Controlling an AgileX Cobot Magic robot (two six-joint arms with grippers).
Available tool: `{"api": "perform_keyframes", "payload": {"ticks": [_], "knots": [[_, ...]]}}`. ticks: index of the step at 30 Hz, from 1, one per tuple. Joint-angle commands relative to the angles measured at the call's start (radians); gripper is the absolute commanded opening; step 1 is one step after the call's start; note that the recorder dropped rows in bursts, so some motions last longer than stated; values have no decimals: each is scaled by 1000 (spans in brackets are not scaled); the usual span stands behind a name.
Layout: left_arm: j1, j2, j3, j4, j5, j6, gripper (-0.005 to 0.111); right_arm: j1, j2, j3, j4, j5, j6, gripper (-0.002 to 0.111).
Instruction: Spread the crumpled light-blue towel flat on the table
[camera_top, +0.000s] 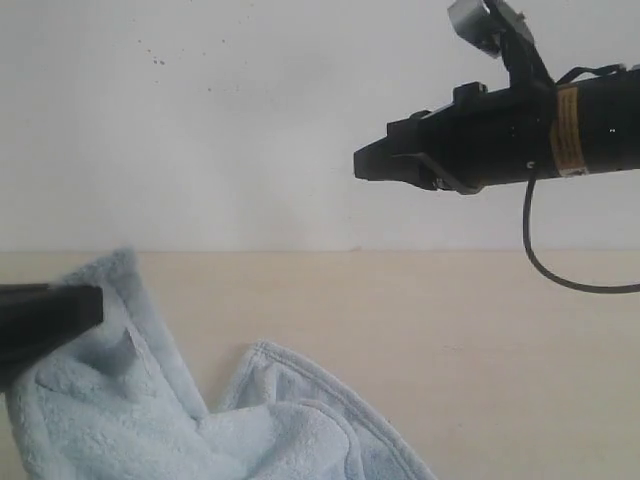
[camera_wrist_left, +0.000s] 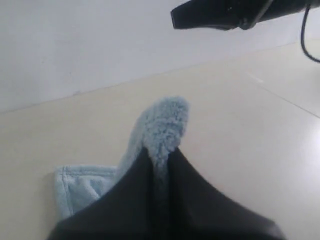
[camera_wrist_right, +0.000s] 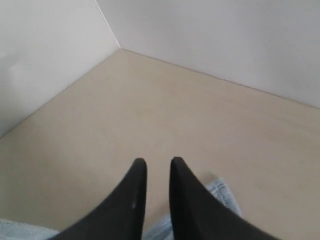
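Exterior view, towel (camera_top: 150, 420): heaped in soft folds at the lower left of the bench (camera_top: 450, 340), one corner raised toward the wall (camera_top: 250, 120), another flap doubled over toward the middle. Not flat anywhere visible. Partly cut off by the picture edge, the rest unknown.

Judged early in the job: one corner gripped, no spreading done yet.

Left claw (camera_wrist_left: 161, 150): clamped tight on a fluffy corner of the towel, a tuft poking out past the tips, the corner lifted off the bench.

Right claw (camera_wrist_right: 154, 165): tips slightly apart, nothing between them. Hanging high above the bench and well clear of the cloth in the exterior view. Only a scrap of hemmed edge visible below it in the right wrist view.

Left to do, by judgement: take a second corner with the free claw, draw the two corners apart, lay the cloth down smooth, then release.

Count: one towel, one bench, two claws, one gripping and one free.
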Motion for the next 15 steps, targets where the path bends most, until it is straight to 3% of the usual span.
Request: {"api": "perform_keyframes", "payload": {"ticks": [1, 9, 15], "knots": [[-5, -135, -84, -2, -108, 21, 4, 2, 3, -16, 2, -113, -10, 26], [-5, -209, -338, -2, -153, 155, 4, 2, 3, -16, 2, -228, -3, 26], [-5, -169, -432, -2, -145, 214, 4, 4, 3, -5, 2, -314, 6, 26]]}}
